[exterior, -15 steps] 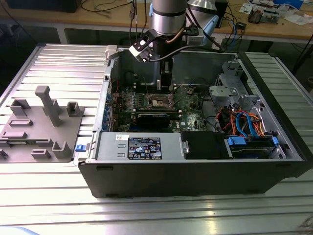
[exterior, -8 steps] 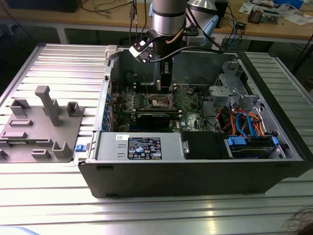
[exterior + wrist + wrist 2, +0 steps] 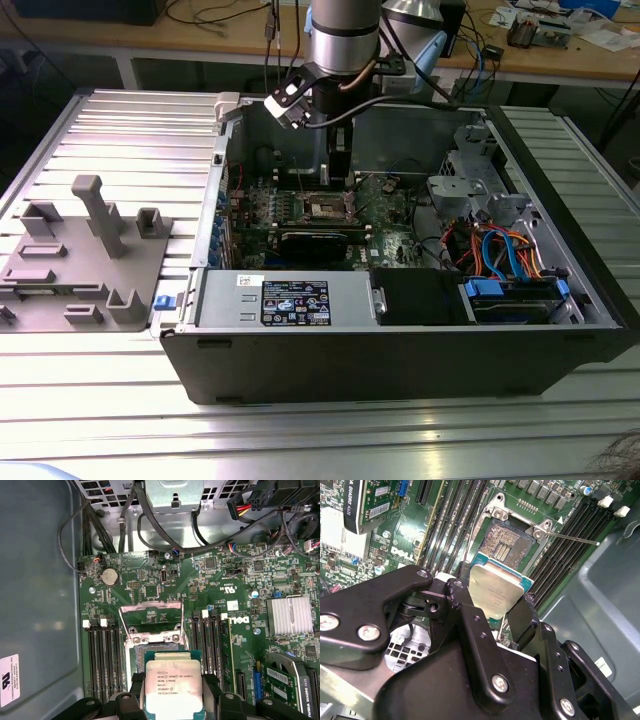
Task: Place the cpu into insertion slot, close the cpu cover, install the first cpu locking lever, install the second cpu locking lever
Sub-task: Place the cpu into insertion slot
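ribbed metal table is carrying an open computer case, and the arm is reaching down into it over the green board. the gripper is clamping the cpu by two opposite edges, its silver top showing in both wrist views. the chip is hovering above the insertion slot, overlapping one side of it rather than sitting square over the centre, and not touching as far as i can judge. the cpu cover is standing flipped open on the socket's side away from the chip, and a thin locking lever is sticking out beside it. the danger is lying in the descent: a chip coming down offset or tilted could be digging a corner into the contact field and bending pins, or catching the silvery rim and slipping in the grip.
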{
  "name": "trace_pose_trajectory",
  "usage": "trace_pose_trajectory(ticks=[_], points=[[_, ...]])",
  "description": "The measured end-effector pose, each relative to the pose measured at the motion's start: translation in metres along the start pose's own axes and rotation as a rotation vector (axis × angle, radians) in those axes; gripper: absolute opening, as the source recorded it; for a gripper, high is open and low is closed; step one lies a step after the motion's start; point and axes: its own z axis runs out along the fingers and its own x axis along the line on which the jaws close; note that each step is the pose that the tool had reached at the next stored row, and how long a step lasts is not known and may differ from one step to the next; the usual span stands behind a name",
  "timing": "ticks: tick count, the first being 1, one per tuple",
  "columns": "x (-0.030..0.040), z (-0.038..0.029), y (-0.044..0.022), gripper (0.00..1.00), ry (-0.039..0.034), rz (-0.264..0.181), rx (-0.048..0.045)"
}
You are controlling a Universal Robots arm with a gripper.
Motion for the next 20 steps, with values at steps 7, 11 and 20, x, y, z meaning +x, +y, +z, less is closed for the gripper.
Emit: trace_pose_trajectory(ticks=[7,11,20], points=[[0.0,0.0013,-0.0001,0.54,0.0001,0.0,0.0],[0.0,0.002,-0.0001,0.54,0.0001,0.0,0.0],[0.0,0.004,-0.0002,0.54,0.0001,0.0,0.0]])
